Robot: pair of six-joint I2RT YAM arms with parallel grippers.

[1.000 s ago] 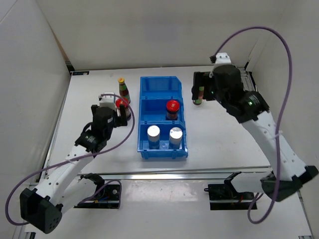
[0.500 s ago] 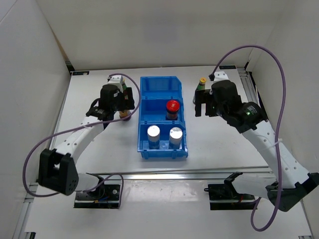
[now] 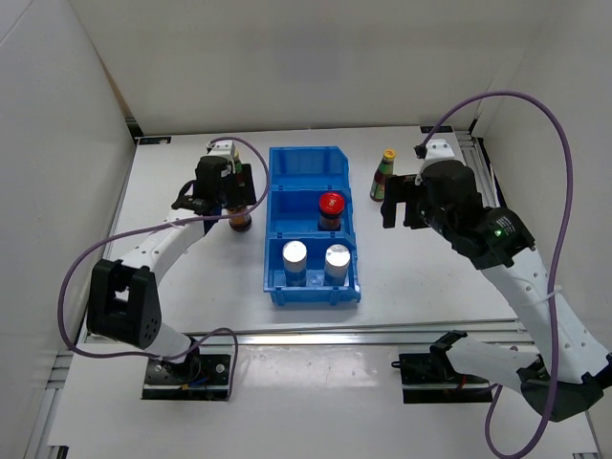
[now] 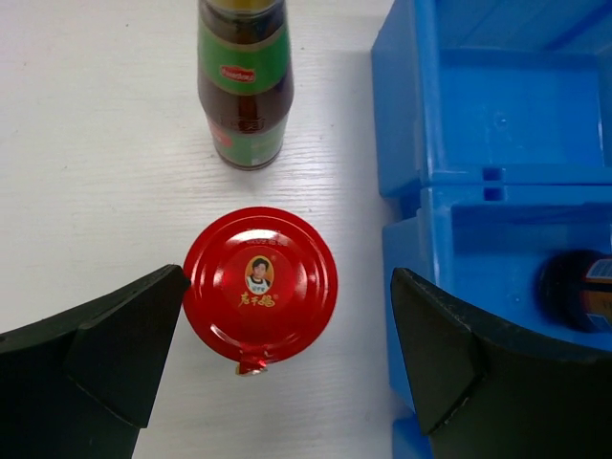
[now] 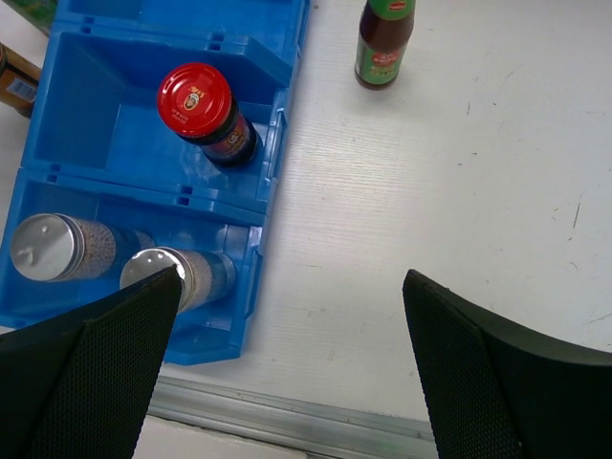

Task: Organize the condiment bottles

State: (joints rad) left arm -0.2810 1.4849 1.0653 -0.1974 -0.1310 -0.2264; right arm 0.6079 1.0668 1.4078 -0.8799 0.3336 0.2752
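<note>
The blue bin point(image 3: 271, 225) holds one red-lidded jar point(image 3: 330, 206) in its middle compartment and two silver-topped shakers point(image 3: 295, 256) point(image 3: 337, 258) in the near one. My left gripper point(image 3: 237, 203) is open above the second red-lidded jar point(image 4: 260, 284), which stands on the table left of the bin, between the fingers point(image 4: 105, 363) and near the left one. A sauce bottle point(image 4: 245, 86) stands just beyond that jar. My right gripper point(image 3: 400, 206) is open and empty right of the bin. The other sauce bottle point(image 3: 384, 174) stands alone beyond it, also in the right wrist view point(image 5: 382, 43).
White walls close the table on the left, back and right. A metal rail point(image 5: 287, 421) runs along the near table edge. The bin's side wall point(image 4: 402, 124) stands close to my left gripper's right finger. Purple cables loop over both arms.
My left gripper has swung from the near left to above the red-lidded jar. My right gripper has drawn back from the right sauce bottle, which now stands free.
</note>
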